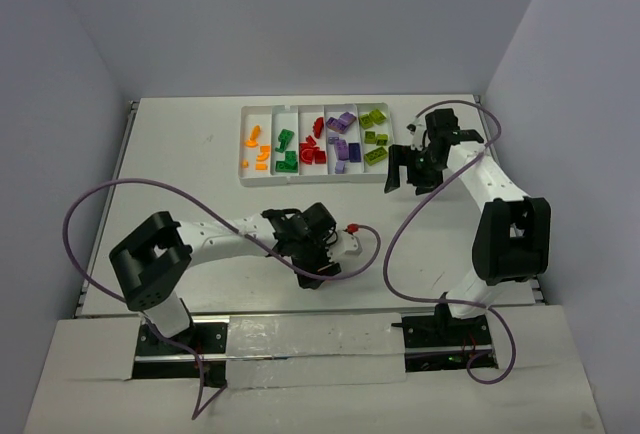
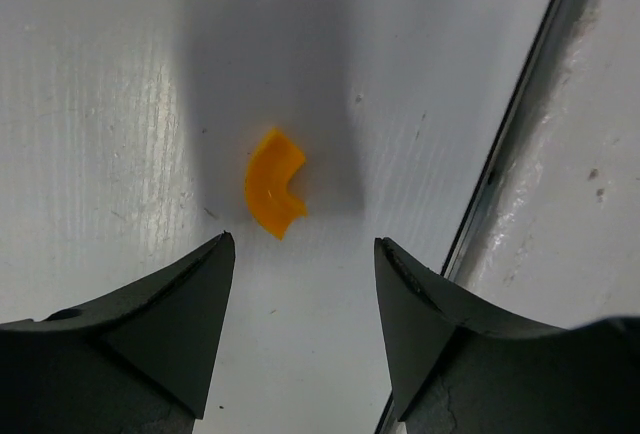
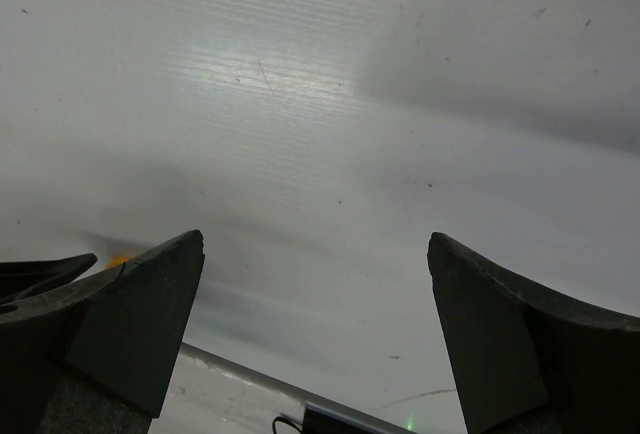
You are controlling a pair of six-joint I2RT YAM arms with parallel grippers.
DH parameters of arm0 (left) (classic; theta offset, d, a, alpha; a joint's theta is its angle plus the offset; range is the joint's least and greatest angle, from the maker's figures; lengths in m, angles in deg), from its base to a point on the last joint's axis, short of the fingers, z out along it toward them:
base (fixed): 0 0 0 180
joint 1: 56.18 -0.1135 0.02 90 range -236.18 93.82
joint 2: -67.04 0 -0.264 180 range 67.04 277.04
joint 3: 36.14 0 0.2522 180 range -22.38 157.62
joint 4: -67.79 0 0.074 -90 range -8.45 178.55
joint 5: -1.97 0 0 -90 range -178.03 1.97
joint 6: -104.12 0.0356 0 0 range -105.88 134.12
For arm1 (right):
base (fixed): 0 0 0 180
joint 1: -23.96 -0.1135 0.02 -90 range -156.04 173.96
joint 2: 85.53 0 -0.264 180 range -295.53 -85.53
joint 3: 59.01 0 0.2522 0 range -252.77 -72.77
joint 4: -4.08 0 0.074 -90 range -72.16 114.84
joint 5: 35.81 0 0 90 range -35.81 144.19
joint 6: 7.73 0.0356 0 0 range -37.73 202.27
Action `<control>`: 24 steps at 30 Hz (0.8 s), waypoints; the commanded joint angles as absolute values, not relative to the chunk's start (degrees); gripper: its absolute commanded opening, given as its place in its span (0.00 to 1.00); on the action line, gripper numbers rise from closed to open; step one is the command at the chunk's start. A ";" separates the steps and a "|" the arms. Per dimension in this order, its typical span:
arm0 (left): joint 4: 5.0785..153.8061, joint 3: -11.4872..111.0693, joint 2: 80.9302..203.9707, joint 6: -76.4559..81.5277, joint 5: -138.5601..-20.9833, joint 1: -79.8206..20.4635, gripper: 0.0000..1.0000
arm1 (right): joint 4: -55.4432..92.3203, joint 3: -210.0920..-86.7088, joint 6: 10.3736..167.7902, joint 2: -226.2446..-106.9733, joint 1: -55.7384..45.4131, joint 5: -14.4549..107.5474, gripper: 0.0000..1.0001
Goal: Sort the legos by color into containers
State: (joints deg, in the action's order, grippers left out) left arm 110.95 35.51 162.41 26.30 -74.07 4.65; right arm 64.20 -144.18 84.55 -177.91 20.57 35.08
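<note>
Left gripper point(image 2: 300, 244) hangs low over the table point(image 1: 180, 154) w/ jaws apart and nothing between them. The one loose piece, a curved orange lego point(image 2: 274, 182), lies flat on the table just ahead of the tips, near the table's front edge seam point(image 2: 500, 154). In the top view it's hidden under the arm. Rest of the legos already sit in the tray point(image 1: 243, 169), sorted by colour: orange compartment point(image 1: 255, 149) at far left, then dk green, red, purple, lime. Right gripper point(image 1: 408, 182) is wide open, empty, parked just beside the tray's right end, so prob. not a factor. Main risks, as I judge them: the piece is tiny, low and curved, so if the jaws come down off-centre one tip could land on it or nudge it sideways, poss. toward the edge seam. A pinch across the arc's ends could squirt it out. Closing too high means grabbing air. The lego sits fwd of the tips, not between them, so the gripper needs a short advance before closing. Later, the carry to the far-left compartment runs well across the table, and a weak grip on a slick curved face may drop it en route or into the green slot next door. The purple cable point(image 1: 370, 254) loops close to the wrist and might drag.
</note>
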 commanded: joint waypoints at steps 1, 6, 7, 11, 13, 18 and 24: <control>108.32 37.98 164.82 24.61 -78.91 4.99 0.66 | 65.13 -146.69 84.58 -176.97 21.70 35.55 1.00; 107.77 39.23 166.69 24.07 -79.87 5.45 0.65 | 65.09 -146.10 84.46 -176.50 21.99 35.87 1.00; 107.58 39.39 167.11 23.86 -80.28 5.73 0.65 | 65.08 -146.12 84.46 -176.44 22.08 35.91 1.00; 106.82 39.98 168.02 23.15 -81.22 6.70 0.64 | 65.39 -146.28 84.38 -176.71 22.29 35.60 1.00; 106.46 40.34 168.44 23.01 -81.65 7.21 0.63 | 65.39 -146.49 84.38 -177.07 22.29 35.39 1.00; 105.81 39.86 168.82 22.82 -82.49 7.71 0.54 | 65.82 -146.85 84.21 -177.37 22.29 35.20 1.00; 105.59 39.37 168.47 22.47 -83.85 7.72 0.38 | 65.96 -146.90 84.03 -177.59 22.34 35.11 1.00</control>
State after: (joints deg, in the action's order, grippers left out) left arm 107.40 38.40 168.14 23.26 -82.40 7.39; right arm 65.12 -144.45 84.51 -177.91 21.92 35.14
